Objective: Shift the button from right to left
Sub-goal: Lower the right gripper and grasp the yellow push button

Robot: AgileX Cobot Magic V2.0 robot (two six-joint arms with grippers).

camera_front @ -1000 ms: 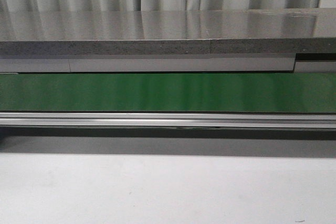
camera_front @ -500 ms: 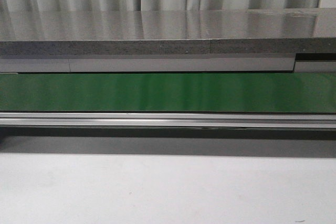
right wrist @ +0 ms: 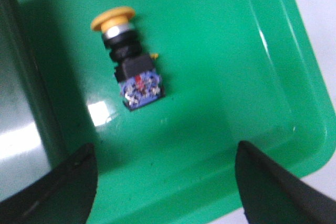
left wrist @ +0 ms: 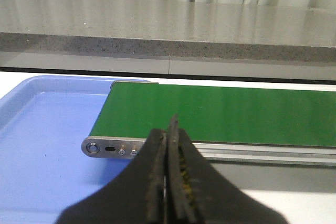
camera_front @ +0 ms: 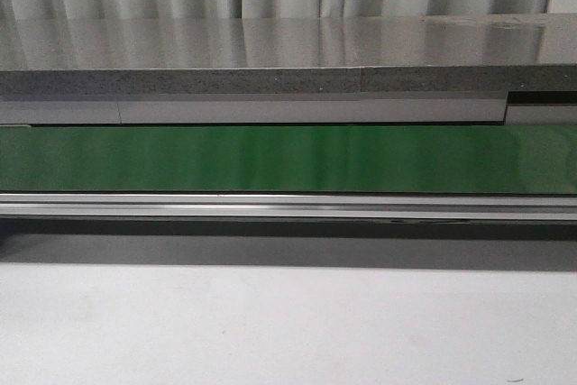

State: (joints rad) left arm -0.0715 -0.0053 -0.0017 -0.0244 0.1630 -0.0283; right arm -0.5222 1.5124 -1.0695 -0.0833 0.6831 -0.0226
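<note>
In the upper left of the right wrist frame, the button (right wrist: pixel 128 59) lies on its side in a green tray (right wrist: pixel 247 77), untouched, with the right hand (right wrist: pixel 165 182) spread wide and released at the bottom edge. At bottom centre of the left wrist frame, the left hand (left wrist: pixel 170 174) is clenched on nothing, before a green conveyor belt (left wrist: pixel 226 114) and a blue tray (left wrist: pixel 47 145).

One button (right wrist: pixel 127 59), two trays — one green (right wrist: pixel 220 77), one blue (left wrist: pixel 47 145) — one conveyor belt (camera_front: pixel 288 158).
</note>
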